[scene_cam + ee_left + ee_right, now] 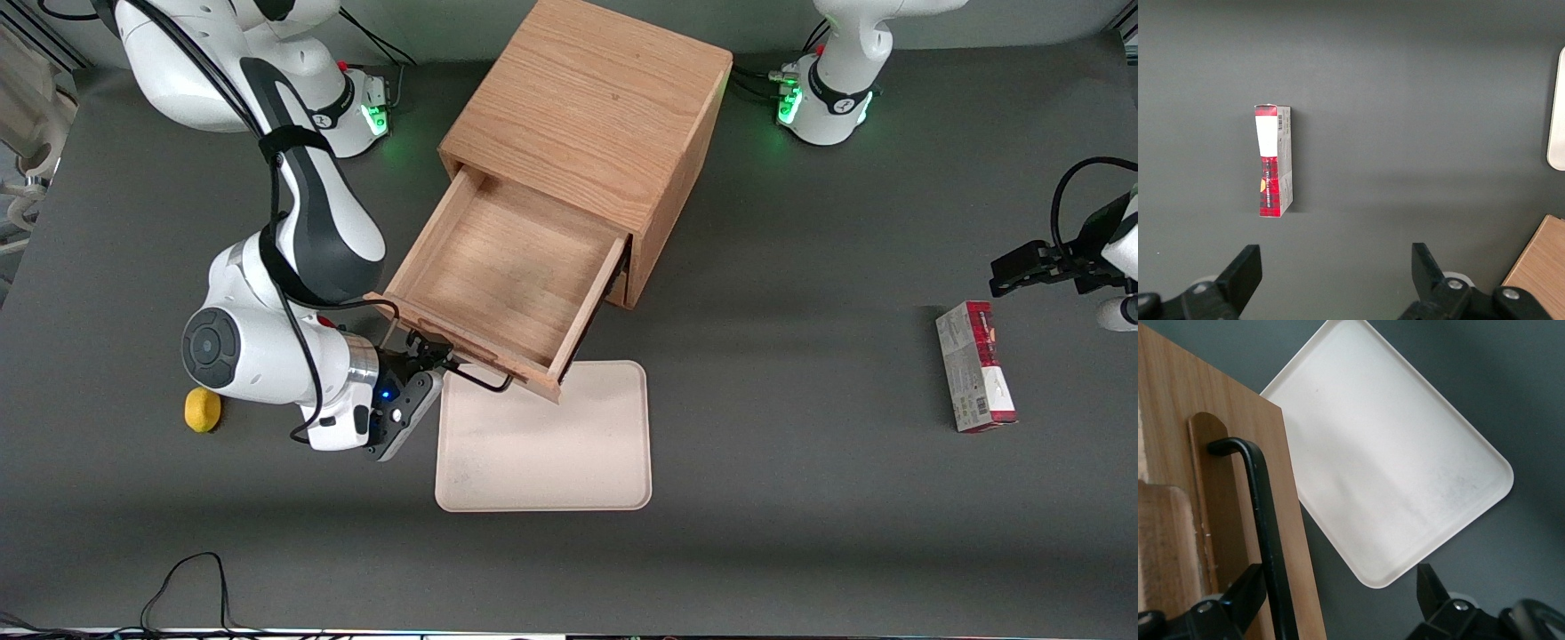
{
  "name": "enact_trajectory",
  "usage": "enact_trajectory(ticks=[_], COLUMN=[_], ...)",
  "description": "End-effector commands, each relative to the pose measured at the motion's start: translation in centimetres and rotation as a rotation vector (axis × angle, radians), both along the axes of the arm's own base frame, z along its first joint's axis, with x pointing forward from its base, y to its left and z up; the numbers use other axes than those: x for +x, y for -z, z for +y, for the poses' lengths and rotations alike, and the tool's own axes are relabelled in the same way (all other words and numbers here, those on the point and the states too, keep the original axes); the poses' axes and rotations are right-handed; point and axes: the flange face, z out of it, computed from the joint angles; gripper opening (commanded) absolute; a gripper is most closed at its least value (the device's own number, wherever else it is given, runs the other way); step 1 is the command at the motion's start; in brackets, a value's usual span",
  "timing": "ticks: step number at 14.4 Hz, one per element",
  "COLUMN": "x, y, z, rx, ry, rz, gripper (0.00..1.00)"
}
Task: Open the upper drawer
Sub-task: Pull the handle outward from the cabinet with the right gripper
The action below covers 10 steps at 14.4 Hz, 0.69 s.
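Observation:
The upper drawer [507,276] of the wooden cube cabinet [587,116] stands pulled far out, and its shallow tray body is empty. Its thin black wire handle [480,380] sits on the drawer front, on the side nearest the front camera. My right gripper [428,356] is at the handle's end toward the working arm. In the right wrist view the gripper [1341,590] is open wide. The handle [1265,513] runs between the fingers, close beside one finger [1248,595], and nothing is gripped. The drawer front [1178,407] fills that side.
A beige tray [542,440] lies flat on the table just in front of the open drawer, partly under its front; it also shows in the right wrist view [1391,453]. A yellow fruit [202,410] lies beside my arm. A red box [973,364] lies toward the parked arm's end.

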Motion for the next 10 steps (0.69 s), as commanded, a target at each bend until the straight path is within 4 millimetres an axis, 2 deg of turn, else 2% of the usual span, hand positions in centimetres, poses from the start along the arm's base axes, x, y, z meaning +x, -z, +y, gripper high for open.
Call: enact_trajectory(ticks=[1,10], x=[1.3,3.0], y=[-0.5,-2.9], z=[-0.4,-2.5], rx=[0.004,0.02], ry=[-0.014,0.021], rz=[-0.03,-0.078], gripper=[1.0,1.0])
